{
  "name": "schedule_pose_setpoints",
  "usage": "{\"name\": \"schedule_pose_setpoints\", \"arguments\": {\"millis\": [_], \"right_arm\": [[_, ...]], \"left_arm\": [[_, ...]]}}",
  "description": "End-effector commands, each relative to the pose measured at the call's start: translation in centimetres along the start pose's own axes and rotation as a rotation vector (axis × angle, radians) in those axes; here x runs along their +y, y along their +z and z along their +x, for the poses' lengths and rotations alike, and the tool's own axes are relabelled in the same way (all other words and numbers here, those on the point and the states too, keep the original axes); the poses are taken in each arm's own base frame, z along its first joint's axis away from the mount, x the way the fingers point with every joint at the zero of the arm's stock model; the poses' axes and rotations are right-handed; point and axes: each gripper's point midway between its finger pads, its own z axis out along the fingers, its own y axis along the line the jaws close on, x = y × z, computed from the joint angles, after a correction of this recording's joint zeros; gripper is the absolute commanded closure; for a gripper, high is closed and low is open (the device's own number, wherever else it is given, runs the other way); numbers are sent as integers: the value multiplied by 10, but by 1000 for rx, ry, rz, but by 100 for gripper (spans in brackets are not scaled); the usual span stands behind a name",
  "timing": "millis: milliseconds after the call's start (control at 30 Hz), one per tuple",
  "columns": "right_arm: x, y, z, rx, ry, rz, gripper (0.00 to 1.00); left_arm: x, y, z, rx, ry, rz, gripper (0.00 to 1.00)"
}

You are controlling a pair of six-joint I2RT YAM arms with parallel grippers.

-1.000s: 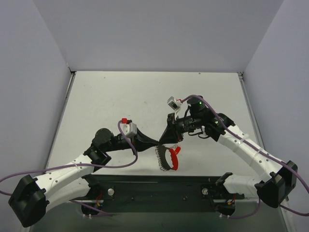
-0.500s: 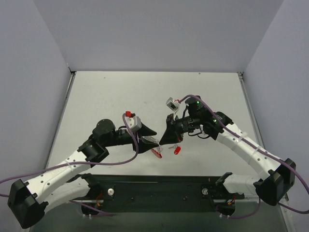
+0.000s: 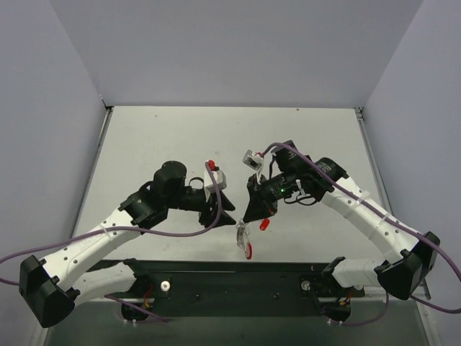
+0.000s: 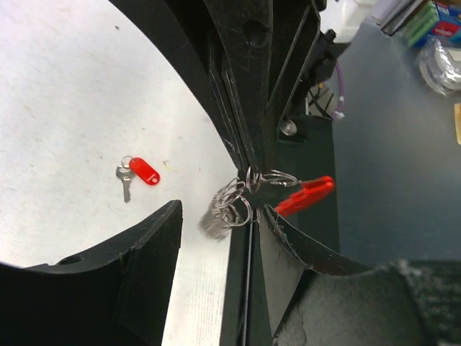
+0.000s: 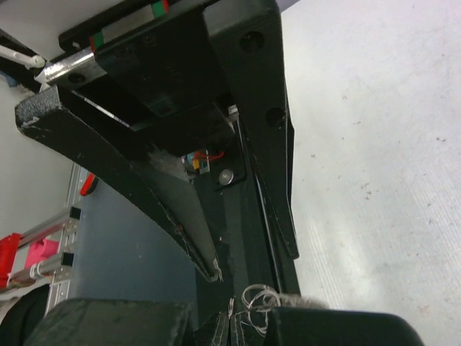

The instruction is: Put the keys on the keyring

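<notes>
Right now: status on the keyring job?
Left fingers open. Right fingers shut on keyring, hanging. Key on table, not on ring. No obstruction seen.

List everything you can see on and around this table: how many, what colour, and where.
key: one, red head and silver shaft, lying on the table just right of the right gripper's tip
keyring: one, red arc, the rest grey-silver, hanging from the right gripper near the table's near edge
table: one, pale grey, walls on three sides
base rail: one, black, along the near edge
cables: two, purple, one along each arm
arms: two, white with black joints, reaching in from both sides
left gripper: one, black, open, beside the keyring
right gripper: one, black, shut on the keyring
</notes>
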Motion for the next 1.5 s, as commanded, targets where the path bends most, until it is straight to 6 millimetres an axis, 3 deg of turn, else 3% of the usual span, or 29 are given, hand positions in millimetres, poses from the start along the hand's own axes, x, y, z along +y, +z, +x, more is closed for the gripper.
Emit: {"name": "schedule_pose_setpoints", "arguments": {"millis": [0,733,933,1267,1367,1400,1467], "right_arm": [[11,-2,7,58,-28,-34,100],[14,1,8,94,-47,-33,100],[12,0,8,93,-53,-17,100],[11,-2,6,85,-67,-3,100],[10,-2,6,85,-65,1,100],[11,-1,6,85,-66,-2,100],[12,-1,6,84,-68,-6,100]], "left_arm": [[-21,-8,-15,-9,39,88,44],[-32,19,-24,7,-4,223,50],[-30,27,-17,43,-25,237,59],[-30,27,-7,84,-21,235,61],[-31,26,-5,93,-21,238,70],[-31,26,-4,96,-23,238,85],[-30,26,-2,100,-24,237,94]]}}
